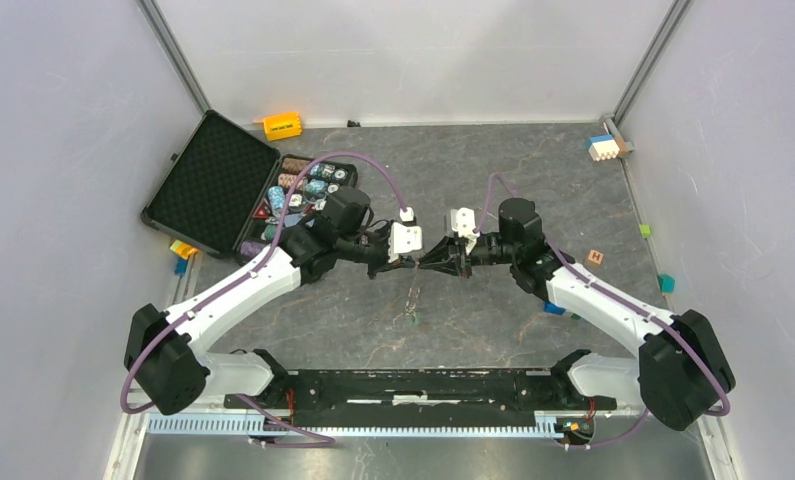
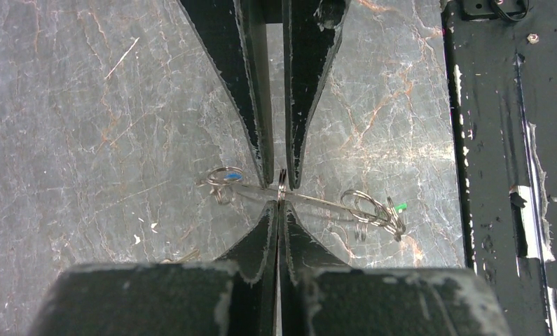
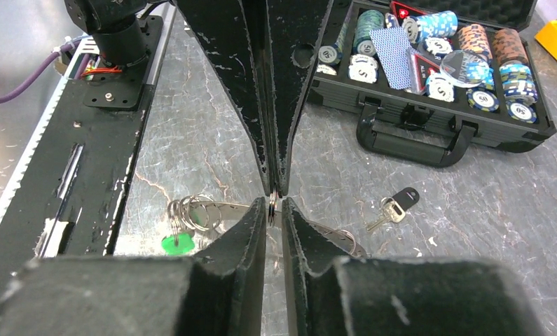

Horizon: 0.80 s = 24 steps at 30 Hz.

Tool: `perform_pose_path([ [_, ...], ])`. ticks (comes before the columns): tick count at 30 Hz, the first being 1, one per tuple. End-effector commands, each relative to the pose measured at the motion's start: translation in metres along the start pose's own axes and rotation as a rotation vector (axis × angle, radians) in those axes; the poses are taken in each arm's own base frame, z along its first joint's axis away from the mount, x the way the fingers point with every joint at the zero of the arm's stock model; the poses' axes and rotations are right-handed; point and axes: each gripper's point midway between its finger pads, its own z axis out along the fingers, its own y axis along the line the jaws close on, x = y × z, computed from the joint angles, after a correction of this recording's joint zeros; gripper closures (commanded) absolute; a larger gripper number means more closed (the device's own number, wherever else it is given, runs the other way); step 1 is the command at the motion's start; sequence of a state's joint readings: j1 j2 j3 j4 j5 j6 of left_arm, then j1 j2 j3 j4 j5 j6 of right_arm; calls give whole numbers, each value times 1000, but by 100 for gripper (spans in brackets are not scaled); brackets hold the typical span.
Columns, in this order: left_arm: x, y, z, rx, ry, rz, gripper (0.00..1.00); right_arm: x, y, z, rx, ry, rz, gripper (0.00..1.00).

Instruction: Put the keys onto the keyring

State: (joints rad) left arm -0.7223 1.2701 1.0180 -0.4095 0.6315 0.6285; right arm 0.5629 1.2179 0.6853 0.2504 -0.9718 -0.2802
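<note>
My left gripper [image 1: 416,262] [image 2: 281,204] and right gripper [image 1: 426,263] [image 3: 274,203] meet tip to tip above the table's middle. The left pinches one small wire split ring [image 2: 282,183] [image 3: 272,206], seen edge-on. The left fingers are pressed shut on it and the right fingers sit close around it. In the air at the ring hangs a thin metal strip [image 2: 317,201] with ring clusters at its ends, a green key head [image 3: 177,243] [image 2: 400,207] at one and a blue key head [image 2: 230,175] at the other. A black-headed key [image 3: 394,205] lies apart on the table. No toothed keyring shows.
An open black case [image 1: 223,185] [image 3: 436,105] of poker chips stands at the back left. A yellow block [image 1: 282,125] is behind it. Toy blocks [image 1: 603,148] sit at the back right, with a letter block [image 1: 594,257] and a blue block [image 1: 554,308] near the right arm. The black base rail [image 1: 413,385] runs along the near edge.
</note>
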Motion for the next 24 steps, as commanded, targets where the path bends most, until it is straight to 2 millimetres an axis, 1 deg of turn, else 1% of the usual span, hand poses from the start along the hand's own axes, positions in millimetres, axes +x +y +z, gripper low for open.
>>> perform_pose_path([
  [1, -30, 8, -3, -17, -88, 62, 98, -10, -1, 5, -13, -26, -22, 83],
  [5, -31, 8, -3, -17, -90, 59, 98, -7, -1, 7, -13, -19, -13, 88],
  [8, -32, 7, -4, -19, -93, 60, 98, -8, -2, 6, -7, -19, -22, 100],
  [11, -33, 7, -6, -25, -99, 65, 98, -13, -4, 5, 1, -25, -44, 100],
  [12, -33, 7, -8, -29, -101, 66, 92, -15, -4, 4, -1, -29, -51, 100],
  [14, -34, 4, -15, -19, -115, 83, 75, -20, -2, 1, -12, -44, -65, 100],
  [16, -33, 3, -25, -5, -150, 93, 59, -28, 1, -4, -27, -88, -63, 100],
  [17, -36, 2, -30, 8, -183, 92, 54, -34, 3, -7, -37, -126, -65, 100],
  [18, -37, 2, -36, 15, -219, 83, 51, -36, 7, -10, -49, -154, -56, 100],
  [19, -38, 3, -40, 21, -251, 75, 48, -44, 10, -12, -59, -192, -57, 100],
  [21, -40, 7, -47, 23, -318, 51, 42, -51, 18, -14, -81, -237, -40, 100],
  [24, -40, 7, -50, 45, -382, 39, 39, -61, 25, -17, -106, -287, -30, 100],
])
